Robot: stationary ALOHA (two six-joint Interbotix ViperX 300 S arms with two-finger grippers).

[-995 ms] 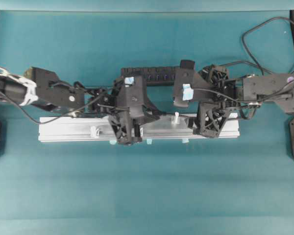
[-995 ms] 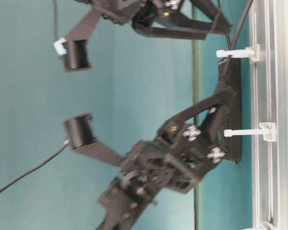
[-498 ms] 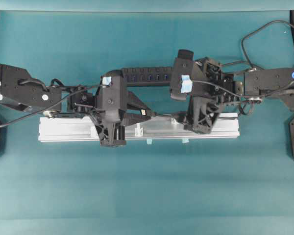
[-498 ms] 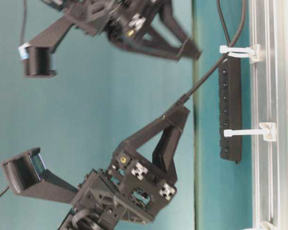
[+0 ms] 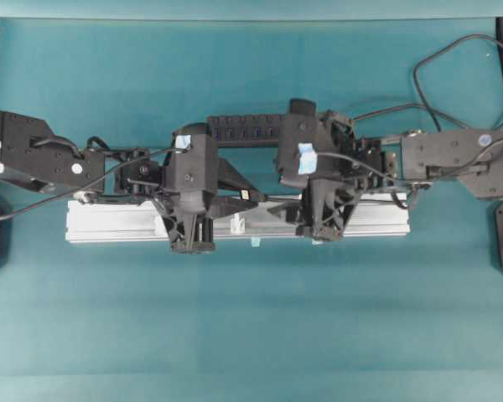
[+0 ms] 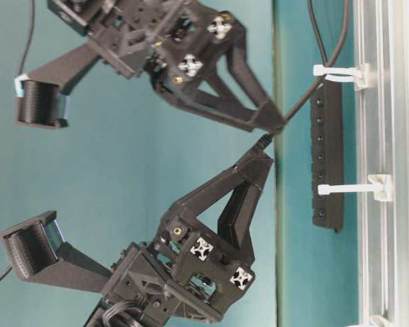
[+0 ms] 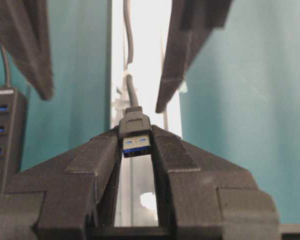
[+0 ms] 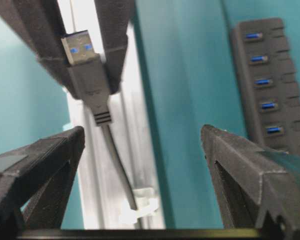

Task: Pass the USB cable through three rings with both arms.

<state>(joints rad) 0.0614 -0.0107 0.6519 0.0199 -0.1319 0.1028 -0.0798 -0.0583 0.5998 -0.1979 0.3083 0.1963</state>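
Above the aluminium rail (image 5: pixel 109 222), left gripper (image 7: pixel 136 145) pinches the USB cable (image 7: pixel 136 135) plug; right gripper (image 8: pixel 142 145) fingers spread, facing it.

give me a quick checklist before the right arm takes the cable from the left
1. Left gripper shut on the USB plug: ok.
2. Right gripper open, fingers either side of the USB cable: ok.
3. Cable passes through the ring behind the plug: ok.
4. Right fingers touching the cable: not ok, both stand clear.
5. Plug's metal tip free of the hub: ok.
6. How many of the three rings are threaded: cannot tell.
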